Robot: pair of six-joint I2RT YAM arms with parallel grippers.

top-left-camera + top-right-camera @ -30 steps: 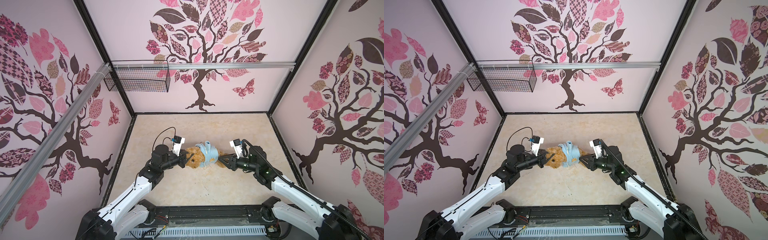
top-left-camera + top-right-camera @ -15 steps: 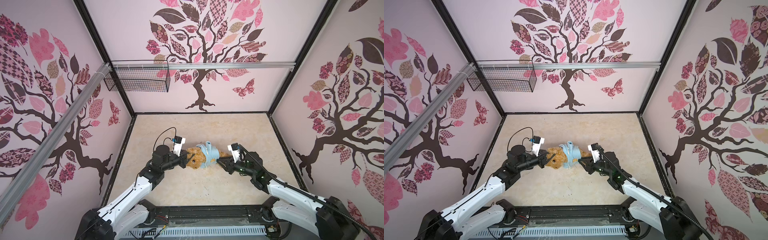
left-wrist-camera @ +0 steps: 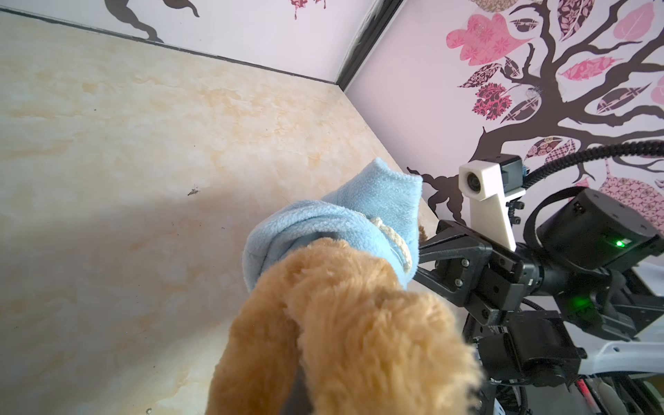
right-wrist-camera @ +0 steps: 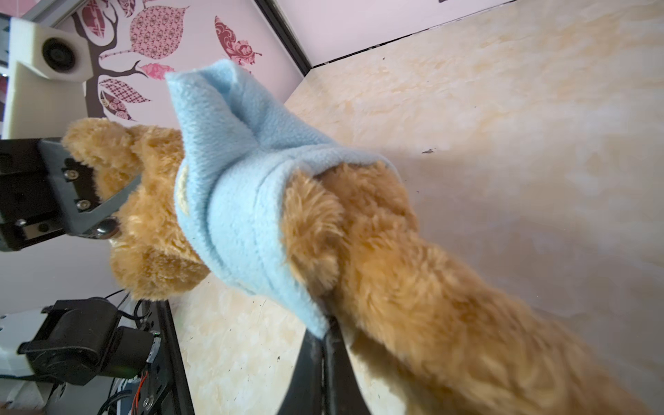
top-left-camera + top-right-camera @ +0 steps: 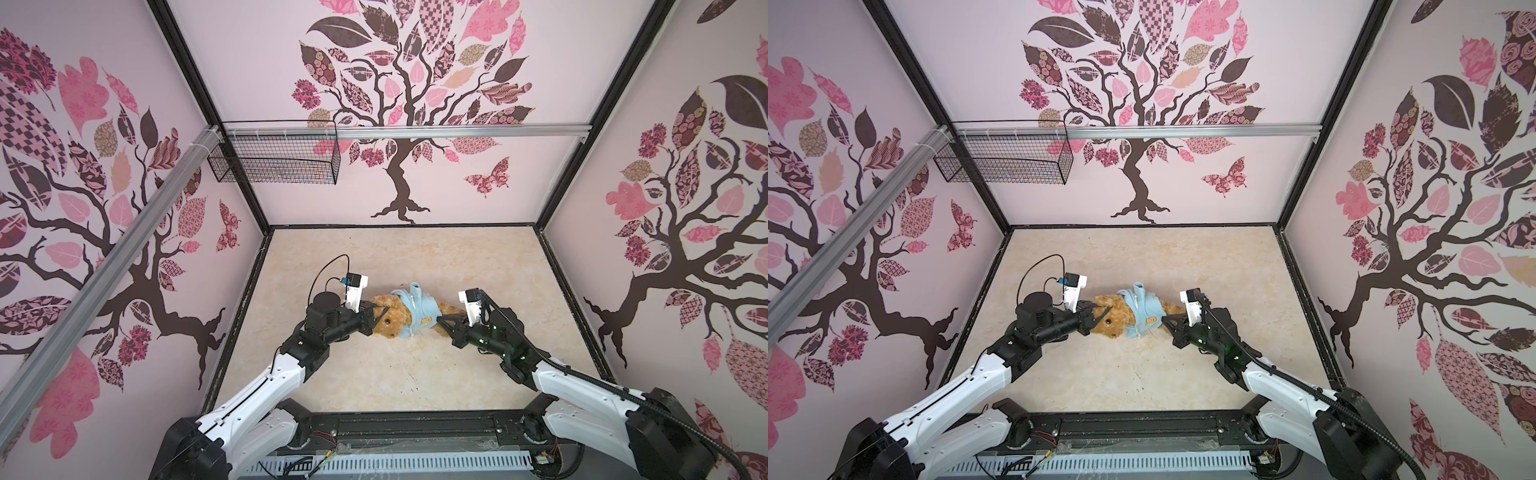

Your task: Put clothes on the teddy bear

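Observation:
The teddy bear (image 5: 390, 323) (image 5: 1111, 323) is held up above mid-table, its head toward the left arm. A light blue shirt (image 5: 420, 311) (image 5: 1143, 312) with a hood covers its chest; its brown legs (image 4: 449, 305) stick out of the hem. My left gripper (image 5: 376, 316) (image 5: 1098, 316) is shut on the bear's head by an ear, and from the right wrist one of its fingers (image 4: 116, 201) lies across the fur. Fur (image 3: 352, 323) hides its jaws in its own view. My right gripper (image 5: 439, 320) (image 5: 1163, 319) (image 4: 323, 345) is shut, its tips pinching the shirt's hem (image 4: 316, 323).
A black wire basket (image 5: 274, 160) hangs on the back wall rail, high above the table. The marbled tabletop (image 5: 395, 257) is walled on three sides. The arms' bases and a black rail (image 5: 415, 428) run along the front edge.
The right gripper's jaws have closed at the shirt's hem and its arm has shifted. The shirt now reaches further down the bear's body. The left gripper keeps its hold.

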